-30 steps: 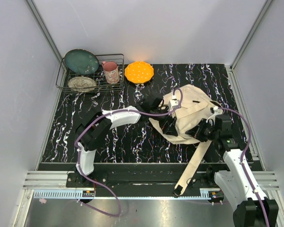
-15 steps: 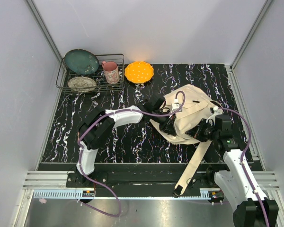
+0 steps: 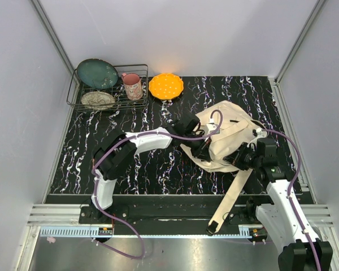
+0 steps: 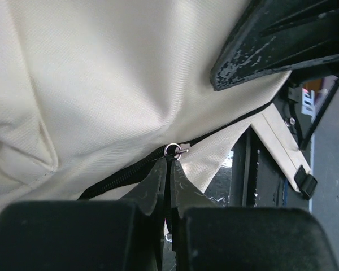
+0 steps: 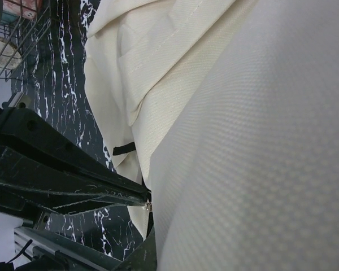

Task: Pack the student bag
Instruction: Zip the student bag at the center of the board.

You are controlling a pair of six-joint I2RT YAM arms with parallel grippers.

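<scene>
Looks like the unzipping step: left gripper (image 4: 169, 165) pinched shut on the zipper pull (image 4: 178, 150) of the student bag (image 3: 229, 121), right gripper (image 3: 242, 158) clamped tight on its canvas, next probably needs a steady slide along the zip

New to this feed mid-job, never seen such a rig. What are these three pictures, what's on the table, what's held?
Two robot arms with two-finger grippers are bolted at the near edge of a black marbled table. One picture looks down from above; the others come from a camera on each wrist. On the table lie a cream canvas backpack, an orange dish, and a wire rack with a green plate, a pale plate and a pink mug. The left gripper is shut on the backpack's zipper pull; the right gripper is shut on its canvas.
</scene>
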